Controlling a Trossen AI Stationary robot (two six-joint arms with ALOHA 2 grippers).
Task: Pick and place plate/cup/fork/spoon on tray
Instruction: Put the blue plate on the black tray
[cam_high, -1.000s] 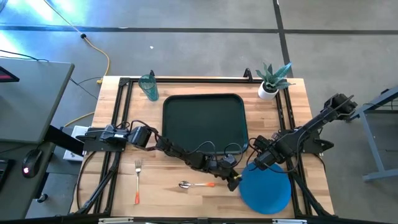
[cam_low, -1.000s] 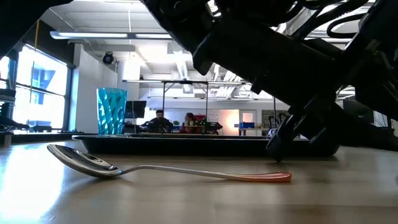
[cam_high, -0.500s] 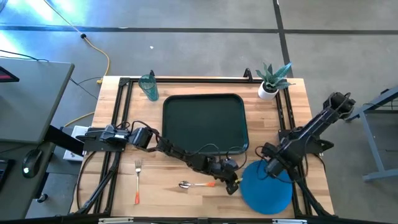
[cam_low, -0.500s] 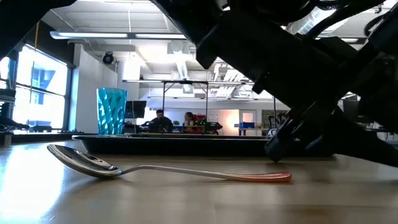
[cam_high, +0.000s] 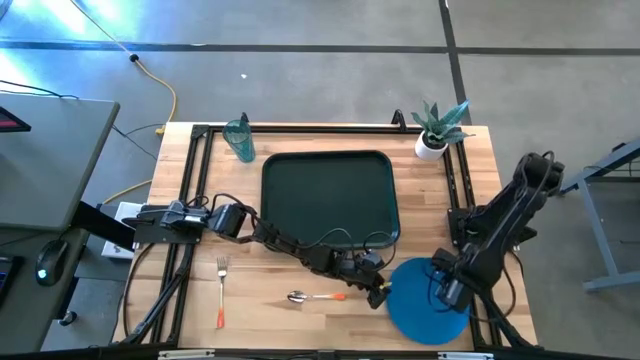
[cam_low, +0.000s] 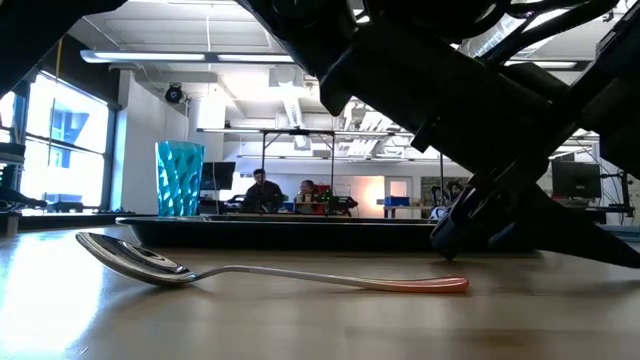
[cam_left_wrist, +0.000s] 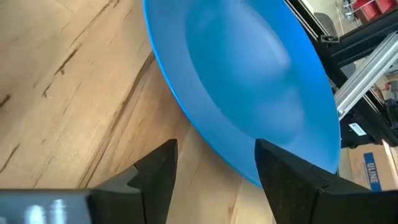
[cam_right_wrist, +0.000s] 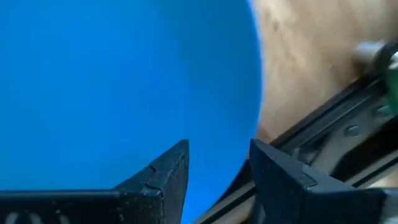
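The blue plate (cam_high: 425, 312) lies flat on the table at the near right, clear of the dark green tray (cam_high: 330, 195). My left gripper (cam_high: 379, 294) is open, low at the plate's left rim (cam_left_wrist: 205, 134), which lies just ahead of its fingertips (cam_left_wrist: 211, 174). My right gripper (cam_high: 447, 291) is open above the plate's right part (cam_right_wrist: 124, 81), pointing down. The spoon (cam_high: 316, 296) and the fork (cam_high: 221, 290) lie on the table at the near left. The teal cup (cam_high: 238, 138) stands at the far left.
A white pot with a green plant (cam_high: 435, 130) stands at the far right corner. Black rails (cam_high: 463, 200) run along the table's left and right sides. In the low view the spoon (cam_low: 250, 270) lies in front of the tray's rim (cam_low: 280, 228).
My right gripper has gone toward the table's near edge and a little right, from beside the plate's far rim to above the plate's right part. The plate, the spoon and my left gripper have stayed about where they were.
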